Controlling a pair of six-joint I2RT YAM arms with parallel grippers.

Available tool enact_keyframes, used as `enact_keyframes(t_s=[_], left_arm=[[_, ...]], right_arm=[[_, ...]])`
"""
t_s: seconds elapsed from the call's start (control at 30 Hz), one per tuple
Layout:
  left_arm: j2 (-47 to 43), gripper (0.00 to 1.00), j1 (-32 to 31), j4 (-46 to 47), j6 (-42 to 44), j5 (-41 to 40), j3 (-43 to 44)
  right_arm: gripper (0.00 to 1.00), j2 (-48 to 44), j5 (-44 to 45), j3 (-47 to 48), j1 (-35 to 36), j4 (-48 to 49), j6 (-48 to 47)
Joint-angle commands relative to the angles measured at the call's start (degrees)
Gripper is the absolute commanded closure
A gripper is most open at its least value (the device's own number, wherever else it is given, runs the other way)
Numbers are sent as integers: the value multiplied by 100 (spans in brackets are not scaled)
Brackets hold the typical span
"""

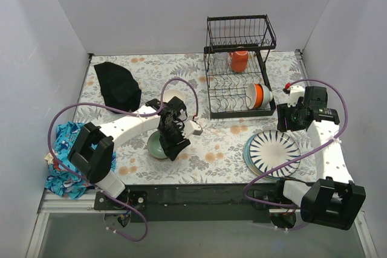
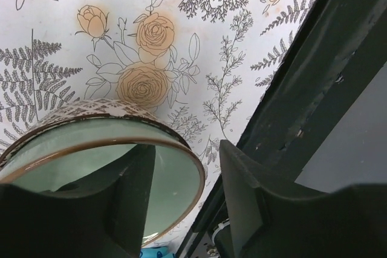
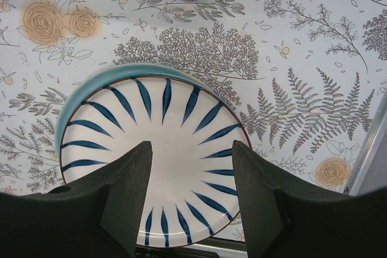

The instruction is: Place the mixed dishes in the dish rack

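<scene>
— Overhead, we see the left gripper reaching down at the green bowl. The right gripper hangs on a folded arm by the striped plate, near the dish rack.
— Left wrist: our jaws straddle the bowl's rim, parted, one finger inside. Whether they touch it, we cannot tell.
— Right wrist: jaws wide above the plate, and the rack's base is cut off at top.

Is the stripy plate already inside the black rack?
No, the stripy plate lies flat on a blue plate on the table, outside the dish rack.
</scene>
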Motion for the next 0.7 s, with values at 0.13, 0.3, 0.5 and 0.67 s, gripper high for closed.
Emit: enact_keyframes(t_s=[0.13, 0.3, 0.5, 0.67], left_arm=[[-76, 87, -47, -242, -482, 390, 495], [-243, 96, -47, -417, -421, 408, 426], [-558, 100, -47, -804, -307, 154, 514], [-884, 100, -38, -1103, -236, -224, 909]], right_arm=[[36, -144, 45, -45, 18, 118, 58], [36, -100, 36, -80, 18, 162, 93], [36, -47, 27, -72, 10, 179, 128], [36, -29, 9, -89, 10, 206, 154]])
